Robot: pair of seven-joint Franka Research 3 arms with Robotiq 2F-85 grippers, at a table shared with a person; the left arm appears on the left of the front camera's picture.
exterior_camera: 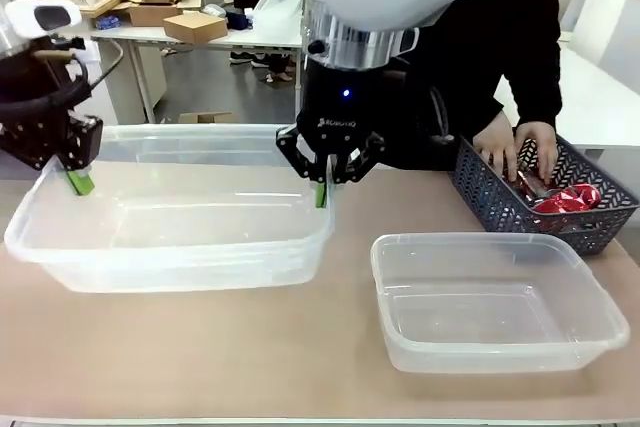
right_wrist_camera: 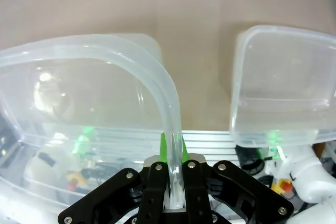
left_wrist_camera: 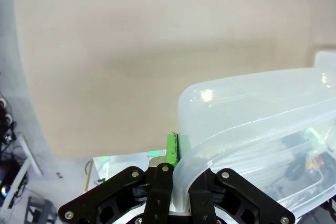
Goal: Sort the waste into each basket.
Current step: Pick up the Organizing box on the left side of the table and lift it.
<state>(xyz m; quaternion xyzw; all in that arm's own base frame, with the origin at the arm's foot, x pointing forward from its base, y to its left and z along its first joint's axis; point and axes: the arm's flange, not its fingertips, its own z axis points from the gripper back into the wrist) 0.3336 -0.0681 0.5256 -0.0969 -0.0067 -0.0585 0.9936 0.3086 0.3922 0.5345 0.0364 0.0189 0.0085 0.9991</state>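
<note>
A large clear basket (exterior_camera: pixel 170 247) is held up over the table's left, gripped at both ends. My left gripper (exterior_camera: pixel 78 182) is shut on its left rim, and my right gripper (exterior_camera: pixel 321 192) is shut on its right rim. The left wrist view shows my left gripper (left_wrist_camera: pixel 176 145) pinching the basket's rounded rim (left_wrist_camera: pixel 252 114). My right gripper (right_wrist_camera: pixel 172 148) clamps the curved rim (right_wrist_camera: pixel 105 59) in the right wrist view. A second, smaller clear basket (exterior_camera: pixel 495 302) (right_wrist_camera: pixel 283 87) sits empty at the front right. Red crushed cans (exterior_camera: pixel 565 199) lie in a dark mesh crate. The large basket does not touch the table.
The dark mesh crate (exterior_camera: pixel 490 197) stands at the far right edge, with a person's hands (exterior_camera: pixel 520 147) reaching into it. Bare tan tabletop (exterior_camera: pixel 250 347) runs along the front, before both baskets.
</note>
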